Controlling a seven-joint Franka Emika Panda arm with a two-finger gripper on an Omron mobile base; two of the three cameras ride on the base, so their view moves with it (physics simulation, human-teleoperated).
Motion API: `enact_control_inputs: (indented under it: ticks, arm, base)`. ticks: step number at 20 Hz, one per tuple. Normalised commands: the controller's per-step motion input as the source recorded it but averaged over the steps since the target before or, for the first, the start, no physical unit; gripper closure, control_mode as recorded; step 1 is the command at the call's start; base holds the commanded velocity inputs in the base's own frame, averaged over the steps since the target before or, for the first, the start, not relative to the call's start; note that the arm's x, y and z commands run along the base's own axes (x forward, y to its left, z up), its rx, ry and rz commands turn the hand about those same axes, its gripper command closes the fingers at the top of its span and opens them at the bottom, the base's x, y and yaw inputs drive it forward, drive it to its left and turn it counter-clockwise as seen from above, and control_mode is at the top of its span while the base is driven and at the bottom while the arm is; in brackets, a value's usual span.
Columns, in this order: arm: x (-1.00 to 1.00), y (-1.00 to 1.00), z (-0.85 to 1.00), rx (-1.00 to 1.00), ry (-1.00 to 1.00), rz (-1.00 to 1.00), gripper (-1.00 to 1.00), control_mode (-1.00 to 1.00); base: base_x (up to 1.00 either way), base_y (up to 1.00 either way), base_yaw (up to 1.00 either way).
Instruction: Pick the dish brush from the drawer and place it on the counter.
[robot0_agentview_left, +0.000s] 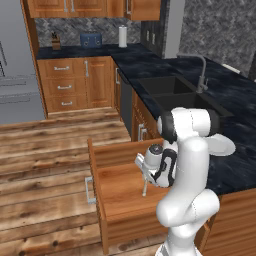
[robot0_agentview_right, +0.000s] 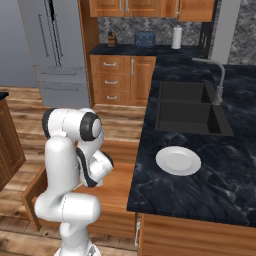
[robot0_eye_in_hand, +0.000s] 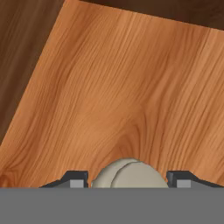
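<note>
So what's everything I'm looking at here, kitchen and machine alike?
dish brush: one, whitish round head with a thin pale handle, held between the finger tips over the open drawer
drawer: one, reddish-brown wood with a silver bar handle, pulled out below the counter
counter: one, dark blue-black marbled, running round the corner
plate: one, white, on the counter in front of the sink
sink: one, dark, double basin, sunk in the counter
tap: one, grey metal, curved, behind the sink
paper towel roll: one, white, upright on the far counter
toaster: one, blue, far counter
fridge: one, grey, far left
gripper: one, dark tips, closed on the dish brush
</note>
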Motion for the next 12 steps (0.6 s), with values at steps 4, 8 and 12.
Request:
enact_control_inputs:
  ticks: [4, 8, 12]
  arm:
    - [0.00, 0.18, 1.00, 0.17, -0.30, -0.21, 1.00, -1.00]
    - [0.11, 0.02, 1.00, 0.16, -0.36, -0.18, 1.00, -1.00]
    - [0.16, -0.10, 1.00, 0.13, -0.27, -0.06, 1.00, -1.00]
  base:
    - [0.00, 0.00, 0.00]
    - [0.00, 0.00, 0.00]
    - [0.00, 0.00, 0.00]
